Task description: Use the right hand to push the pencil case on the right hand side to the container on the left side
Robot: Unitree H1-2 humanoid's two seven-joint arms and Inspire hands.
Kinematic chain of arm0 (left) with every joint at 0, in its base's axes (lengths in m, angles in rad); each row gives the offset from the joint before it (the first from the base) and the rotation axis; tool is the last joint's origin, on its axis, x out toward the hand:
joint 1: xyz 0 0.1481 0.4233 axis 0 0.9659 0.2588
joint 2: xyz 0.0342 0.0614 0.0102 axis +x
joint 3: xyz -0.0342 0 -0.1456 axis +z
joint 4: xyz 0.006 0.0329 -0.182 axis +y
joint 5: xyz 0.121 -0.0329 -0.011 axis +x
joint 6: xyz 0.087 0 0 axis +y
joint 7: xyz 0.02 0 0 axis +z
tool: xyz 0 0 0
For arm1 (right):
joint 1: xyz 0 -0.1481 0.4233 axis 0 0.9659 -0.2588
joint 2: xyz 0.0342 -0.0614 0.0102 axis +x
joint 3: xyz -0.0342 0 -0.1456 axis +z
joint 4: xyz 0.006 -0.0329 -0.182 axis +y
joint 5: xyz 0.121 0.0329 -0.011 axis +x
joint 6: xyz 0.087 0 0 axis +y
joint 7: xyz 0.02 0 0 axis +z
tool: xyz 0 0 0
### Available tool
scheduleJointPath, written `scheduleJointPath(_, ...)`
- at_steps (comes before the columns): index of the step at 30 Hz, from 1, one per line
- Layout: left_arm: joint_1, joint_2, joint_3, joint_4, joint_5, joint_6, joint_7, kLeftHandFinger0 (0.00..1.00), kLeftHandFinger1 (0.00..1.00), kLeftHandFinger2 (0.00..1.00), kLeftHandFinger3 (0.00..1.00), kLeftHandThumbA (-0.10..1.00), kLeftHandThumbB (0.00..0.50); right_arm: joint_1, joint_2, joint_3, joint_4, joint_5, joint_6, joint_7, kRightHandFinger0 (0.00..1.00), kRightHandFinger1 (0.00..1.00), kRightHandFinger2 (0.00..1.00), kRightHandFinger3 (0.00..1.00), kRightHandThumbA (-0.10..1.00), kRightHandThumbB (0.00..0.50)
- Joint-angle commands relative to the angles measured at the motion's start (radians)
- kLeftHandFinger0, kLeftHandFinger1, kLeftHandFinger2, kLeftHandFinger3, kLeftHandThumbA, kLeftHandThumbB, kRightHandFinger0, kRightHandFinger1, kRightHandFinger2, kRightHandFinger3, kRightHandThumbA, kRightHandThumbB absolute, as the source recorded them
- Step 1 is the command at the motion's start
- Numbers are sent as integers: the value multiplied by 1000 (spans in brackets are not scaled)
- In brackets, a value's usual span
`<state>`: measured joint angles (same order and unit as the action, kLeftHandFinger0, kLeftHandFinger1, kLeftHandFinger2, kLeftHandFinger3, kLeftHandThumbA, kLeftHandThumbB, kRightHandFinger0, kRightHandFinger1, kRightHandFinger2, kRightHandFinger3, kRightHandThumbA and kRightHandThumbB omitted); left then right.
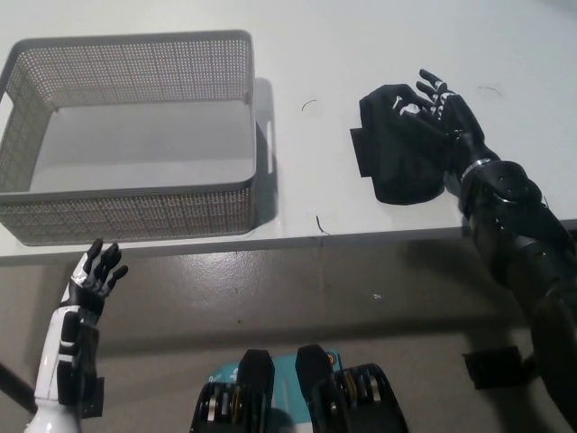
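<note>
A white counter (325, 54) is seen, its near edge running across the middle of the view. On its left part a grey mesh container (135, 212) is set, empty inside. On its right part a black pencil case (392, 153) lies flat, well apart from the container, with bare counter between them.
</note>
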<state>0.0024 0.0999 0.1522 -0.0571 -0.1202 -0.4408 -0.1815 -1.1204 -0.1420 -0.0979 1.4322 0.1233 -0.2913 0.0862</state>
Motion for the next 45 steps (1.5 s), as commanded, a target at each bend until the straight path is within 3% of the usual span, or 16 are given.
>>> scheduleJointPath(1,-21,-3,9,-29,-27,-29,-6,1000,1000,1000,1000,1000,298,-91,21,2,-8,-3,18,4,1000,1000,1000,1000,1000,356)
scheduleJointPath(7,-2,0,16,-41,-11,-29,-5,1000,1000,1000,1000,1000,263,-87,47,6,-6,-10,18,6,1000,1000,1000,1000,1000,351)
scheduleJointPath(13,6,-10,8,-40,-16,-29,-13,1000,1000,1000,1000,1000,290,-91,95,-4,-10,-3,0,-11,1000,1000,1000,1000,1000,355)
scheduleJointPath(15,10,-13,9,-41,-23,-29,-15,1000,1000,1000,1000,1000,292,-93,117,-7,-12,0,-2,-17,1000,1000,1000,1000,1000,335)
scheduleJointPath(18,10,-11,12,-45,-18,-29,-14,1000,1000,1000,1000,1000,285,-97,140,-2,-12,-6,-1,-23,1000,1000,1000,1000,1000,352)
scheduleJointPath(23,10,-7,14,-47,-17,-29,-12,1000,1000,1000,1000,1000,294,-100,176,-30,-12,22,-6,-6,1000,1000,1000,1000,1000,308)
scheduleJointPath(39,4,3,15,-43,-32,-29,-19,1000,1000,1000,1000,1000,290,-107,299,-48,-13,25,-4,-21,1000,1000,1000,1000,1000,333)
scheduleJointPath(41,4,3,16,-39,-37,-29,-19,1000,1000,1000,1000,1000,301,-104,309,-44,-12,21,-8,-18,1000,1000,1000,1000,1000,321)
scheduleJointPath(45,3,6,15,-39,-39,-29,-19,1000,1000,1000,1000,1000,315,-106,337,-41,-13,24,-5,-9,1000,1000,1000,1000,1000,346)
